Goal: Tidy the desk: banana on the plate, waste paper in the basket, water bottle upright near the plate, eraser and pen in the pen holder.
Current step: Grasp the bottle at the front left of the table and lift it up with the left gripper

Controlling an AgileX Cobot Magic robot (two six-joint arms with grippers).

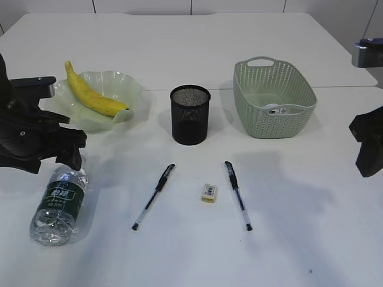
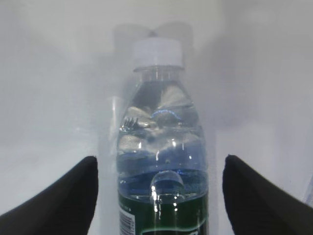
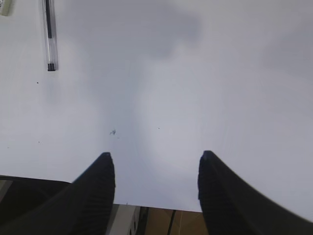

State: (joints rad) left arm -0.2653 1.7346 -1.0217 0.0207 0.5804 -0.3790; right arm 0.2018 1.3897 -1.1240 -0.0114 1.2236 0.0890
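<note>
A clear water bottle (image 1: 58,205) with a green label lies on its side at the front left; in the left wrist view the bottle (image 2: 161,161) lies between my open left gripper's (image 2: 160,169) fingers, apart from both. The left gripper (image 1: 73,156) hangs just above the bottle's far end. A banana (image 1: 93,94) lies on the pale green plate (image 1: 122,84). Two pens (image 1: 154,196) (image 1: 237,194) and a yellow-white eraser (image 1: 209,192) lie in front of the black mesh pen holder (image 1: 190,113). White paper (image 1: 276,109) lies in the green basket (image 1: 274,95). My right gripper (image 3: 155,161) is open and empty above the table's edge; it shows at the right (image 1: 366,149).
The right wrist view shows one pen's end (image 3: 50,34) and the eraser's corner (image 3: 5,7) at its top left. The table's front edge (image 3: 161,205) runs just under the right gripper's fingers. A second white table (image 1: 179,42) adjoins behind.
</note>
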